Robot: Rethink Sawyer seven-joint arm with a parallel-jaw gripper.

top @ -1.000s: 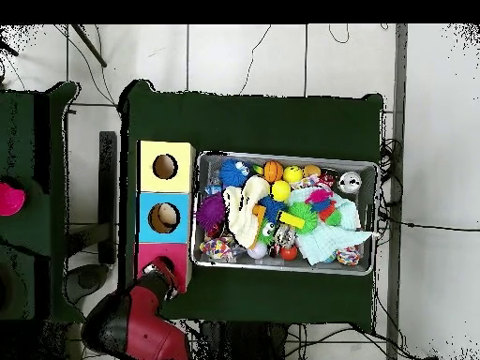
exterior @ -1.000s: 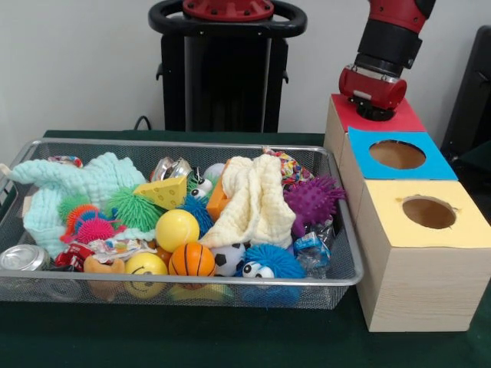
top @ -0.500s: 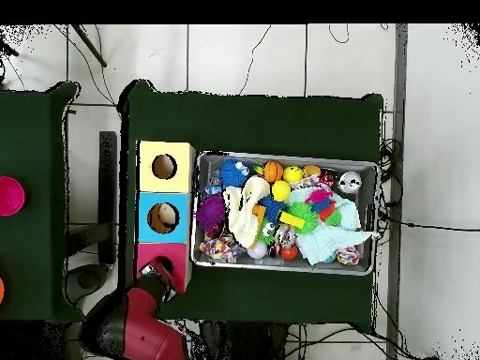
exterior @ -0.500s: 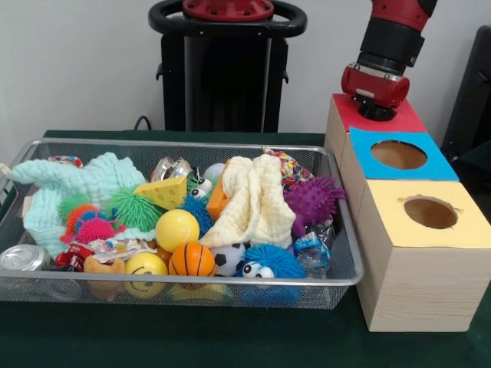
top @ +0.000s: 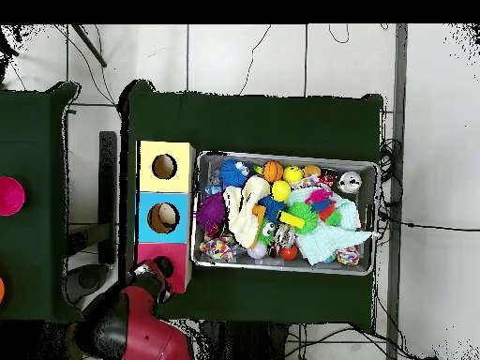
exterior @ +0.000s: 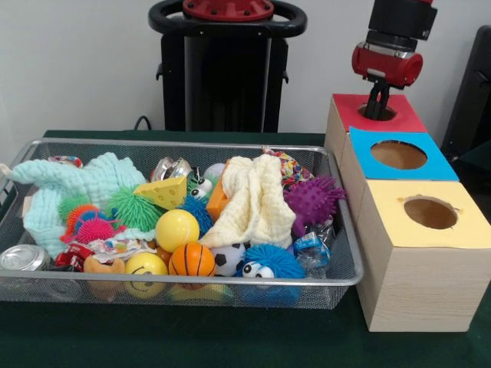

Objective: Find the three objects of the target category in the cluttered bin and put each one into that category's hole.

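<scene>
While the gripper (exterior: 377, 110) is hanging over the red-topped box (exterior: 399, 116), its narrow black tips are dipping at that box's hole; whether they are parted I cannot tell, and nothing is showing in them. Beside it, the blue-topped box (exterior: 430, 165) and the yellow-topped box (exterior: 460, 230) are sitting in a row, touching. Just next to them the wire bin (exterior: 184, 285) is resting on the dark green table (exterior: 192, 337), holding balls, spiky toys, cloths and cans. Behind, a white wall (exterior: 77, 61) is standing; overhead, pale floor tiles (top: 431, 141) are surrounding the table.
</scene>
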